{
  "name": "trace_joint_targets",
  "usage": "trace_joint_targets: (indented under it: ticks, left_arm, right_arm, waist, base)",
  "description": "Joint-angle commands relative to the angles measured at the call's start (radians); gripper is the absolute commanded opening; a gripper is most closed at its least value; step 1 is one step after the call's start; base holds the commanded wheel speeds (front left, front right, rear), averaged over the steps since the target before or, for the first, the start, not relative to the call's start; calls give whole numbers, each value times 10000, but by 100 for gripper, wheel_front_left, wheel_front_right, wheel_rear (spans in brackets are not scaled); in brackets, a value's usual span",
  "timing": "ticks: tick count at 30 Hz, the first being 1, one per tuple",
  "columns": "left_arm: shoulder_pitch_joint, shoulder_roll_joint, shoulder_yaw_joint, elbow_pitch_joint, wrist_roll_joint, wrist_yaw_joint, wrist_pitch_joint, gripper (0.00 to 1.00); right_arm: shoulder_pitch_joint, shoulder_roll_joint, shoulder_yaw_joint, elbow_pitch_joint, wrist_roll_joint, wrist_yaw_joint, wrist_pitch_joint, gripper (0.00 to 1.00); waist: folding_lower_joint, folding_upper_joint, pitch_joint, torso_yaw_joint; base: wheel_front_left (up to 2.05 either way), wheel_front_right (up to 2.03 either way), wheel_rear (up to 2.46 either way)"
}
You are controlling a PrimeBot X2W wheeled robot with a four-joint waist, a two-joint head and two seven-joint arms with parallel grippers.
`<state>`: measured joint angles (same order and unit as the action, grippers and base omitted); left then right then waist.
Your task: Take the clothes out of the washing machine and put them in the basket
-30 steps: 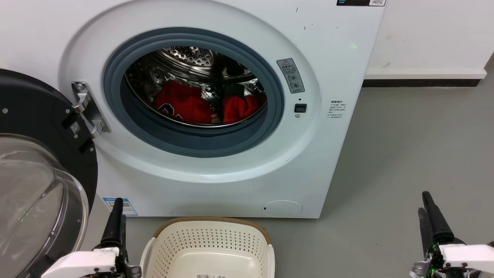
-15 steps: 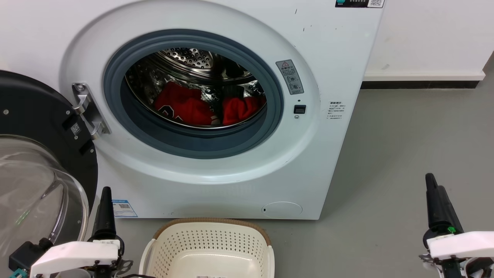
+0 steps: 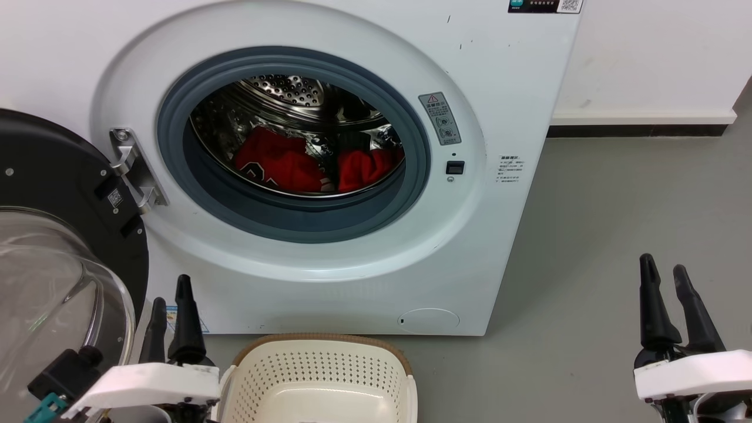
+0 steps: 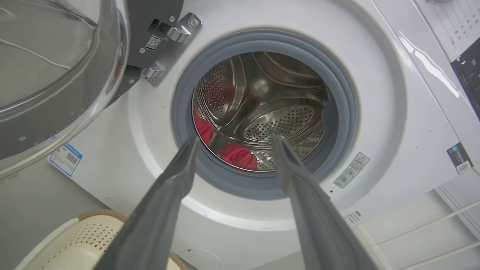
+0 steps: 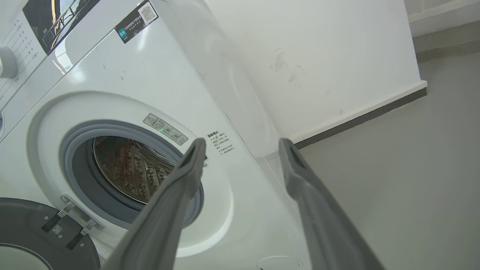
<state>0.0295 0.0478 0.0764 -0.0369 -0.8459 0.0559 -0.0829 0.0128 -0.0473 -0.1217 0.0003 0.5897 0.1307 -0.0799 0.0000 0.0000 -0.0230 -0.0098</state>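
Observation:
The white washing machine point(image 3: 517, 106) stands with its door swung open to the left. Two red clothes lie in the steel drum: one with printed lettering point(image 3: 276, 161) on the left, another point(image 3: 367, 165) on the right. The left wrist view shows red cloth point(image 4: 237, 154) at the drum's bottom. The cream basket point(image 3: 320, 376) sits on the floor in front of the machine. My left gripper point(image 3: 170, 296) is open beside the basket's left side, with nothing between its fingers. My right gripper point(image 3: 664, 270) is open over the floor at the lower right, far from the drum.
The black-rimmed glass door point(image 3: 53, 282) juts out at the left, close to my left arm. Grey floor point(image 3: 617, 223) stretches right of the machine to a white wall with a dark skirting point(image 3: 634, 128).
Both grippers stayed open. The left one has come up slightly beside the basket; the right one has risen a little. The head camera has tilted slightly.

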Motion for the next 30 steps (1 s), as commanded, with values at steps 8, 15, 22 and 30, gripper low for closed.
trace_joint_targets:
  ticks: [8, 15, 22, 30]
  left_arm:
    - [206, 25, -463, -508, 1314, -228, -315, 100]
    - [387, 26, -720, -632, 2440, -143, -512, 100]
    - [547, 26, -951, -780, 3477, 20, -706, 100]
    - [653, 27, -1229, -881, 4493, 145, -905, 100]
  right_arm:
    - [243, -51, 543, -594, -1865, -1, -329, 100]
    - [448, -50, 524, -744, -2719, -1, -536, 100]
    - [517, -50, 544, -912, -3636, -1, -723, 100]
    - [657, -51, 620, -1126, -4553, -1, -926, 100]
  waist:
    - [0, 0, -72, 1]
    - [0, 0, -133, 1]
    - [0, 0, -174, -1]
    - [0, 0, -225, -22]
  base:
    - [0, 0, 0]
    - [0, 0, 0]
    - [0, 0, 0]
    - [0, 0, 0]
